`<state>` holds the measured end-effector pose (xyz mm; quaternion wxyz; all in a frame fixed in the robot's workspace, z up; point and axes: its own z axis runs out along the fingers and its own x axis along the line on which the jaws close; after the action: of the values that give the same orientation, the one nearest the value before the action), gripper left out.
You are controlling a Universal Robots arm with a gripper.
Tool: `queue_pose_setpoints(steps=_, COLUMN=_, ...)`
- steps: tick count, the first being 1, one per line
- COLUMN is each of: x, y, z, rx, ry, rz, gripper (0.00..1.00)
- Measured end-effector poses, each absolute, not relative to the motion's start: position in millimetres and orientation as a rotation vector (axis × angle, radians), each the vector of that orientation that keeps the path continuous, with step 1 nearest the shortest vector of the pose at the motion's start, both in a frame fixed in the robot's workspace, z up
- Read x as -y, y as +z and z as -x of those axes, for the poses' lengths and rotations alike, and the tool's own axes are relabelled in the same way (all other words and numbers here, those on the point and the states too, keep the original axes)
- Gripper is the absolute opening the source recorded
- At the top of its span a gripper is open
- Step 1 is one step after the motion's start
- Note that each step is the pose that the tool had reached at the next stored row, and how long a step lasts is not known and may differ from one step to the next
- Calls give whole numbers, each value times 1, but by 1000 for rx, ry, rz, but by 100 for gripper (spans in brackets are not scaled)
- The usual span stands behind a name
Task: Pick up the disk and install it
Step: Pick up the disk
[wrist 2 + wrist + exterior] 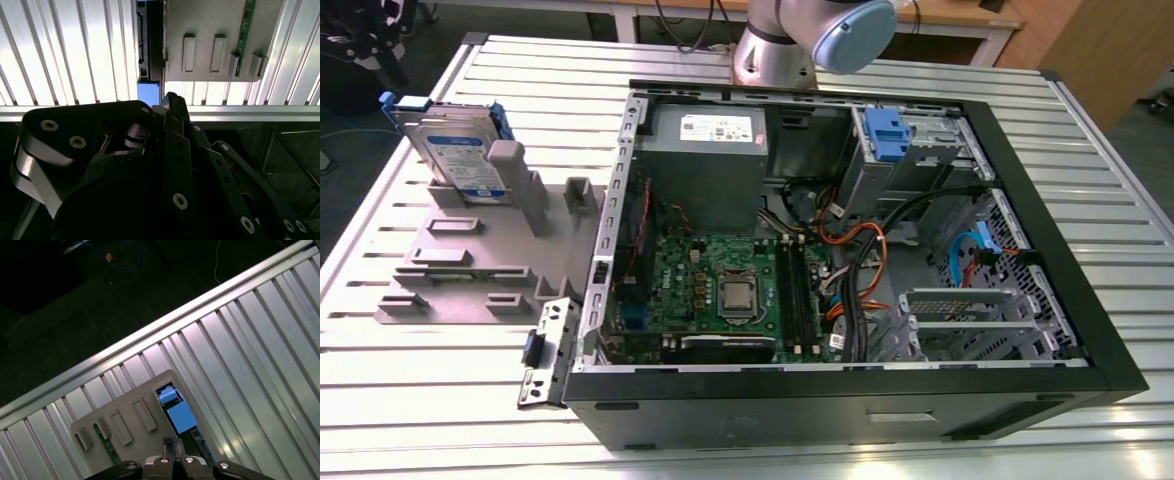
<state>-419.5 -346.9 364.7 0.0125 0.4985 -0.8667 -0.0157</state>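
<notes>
The disk [459, 152] stands upright on its edge in a slot at the far corner of the grey plastic holder [480, 262], on the exterior view's left of the slatted metal bench [440, 400]. Its label faces the camera, and its blue frame shows along the top and side. It is well apart from the open computer case [1110, 335], which lies on its side next to the holder.

Inside the case are a green main board [720, 285] with a processor [736, 293] in the middle, a grey power supply [707, 140] at the far wall, and a metal drive bay [927, 150] with a blue bracket [887, 135] fixed to it. Orange and black cables [854, 245] run between them. The arm [817, 38] rises behind the case.

In the first wrist view the claw [172, 442] hangs above the holder [127, 400], close to the disk's blue top [180, 416] but not touching it. Its fingers are drawn together to a single tip with nothing between them. The second wrist view shows the same: the claw [170, 98] is pinched narrow, just beside the blue edge of the disk [149, 94]. The holder [210, 25] lies beyond it, with a thin green circuit strip [248, 25] standing in another slot.
</notes>
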Motion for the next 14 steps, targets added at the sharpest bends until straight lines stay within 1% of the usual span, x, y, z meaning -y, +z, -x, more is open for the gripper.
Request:
queue_pose_setpoints(steps=6, x=347, y=365, z=420, rx=2683, ry=-49, rz=-1584, gripper=11)
queue_pose_setpoints(steps=14, x=347, y=364, z=420, rx=2579, ry=-46, rz=-1746, gripper=11)
